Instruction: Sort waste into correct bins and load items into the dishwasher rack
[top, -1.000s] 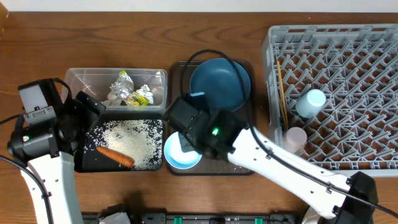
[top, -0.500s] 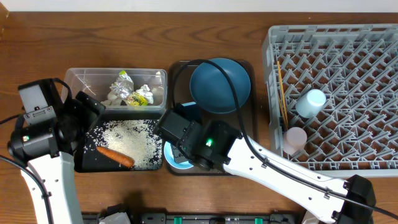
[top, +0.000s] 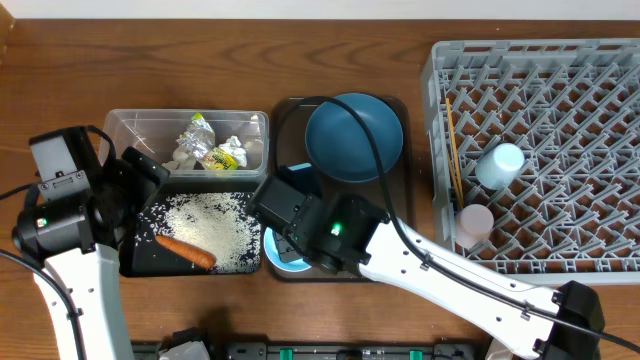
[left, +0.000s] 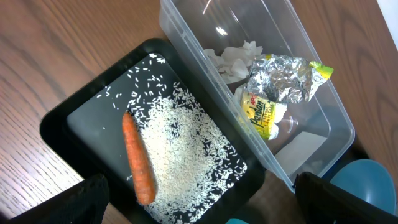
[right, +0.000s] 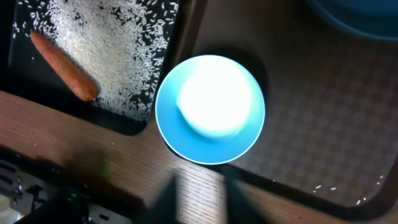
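The pale blue bowl (right: 210, 109) stands empty on the brown serving tray (right: 323, 124), mostly hidden under my right arm in the overhead view. My right gripper (right: 199, 199) hovers over the table by the bowl's near rim; its fingers are blurred and hold nothing. The dark blue plate (top: 353, 135) lies behind the bowl. My left gripper (left: 199, 208) is wide open above the black tray (left: 81, 118), which holds the carrot (left: 138, 158) and rice (left: 186, 137). The clear tub (top: 125, 130) holds tissue (left: 233, 56) and a yellow-green wrapper (left: 261, 112). The rack (top: 560, 100) holds chopsticks (top: 455, 150), a light blue cup (top: 500, 165) and a pink cup (top: 474, 222).
Crumpled silver foil (left: 286, 68) also lies in the clear tub. A few rice grains (right: 323, 186) dot the serving tray's corner. My right arm's black cable (top: 300, 105) arcs over the plate. Dark equipment runs along the table's front edge (top: 300, 350).
My right arm has swung toward the front left, uncovering the plate and covering most of the bowl. It has held still for the last half second. The left arm has not moved.
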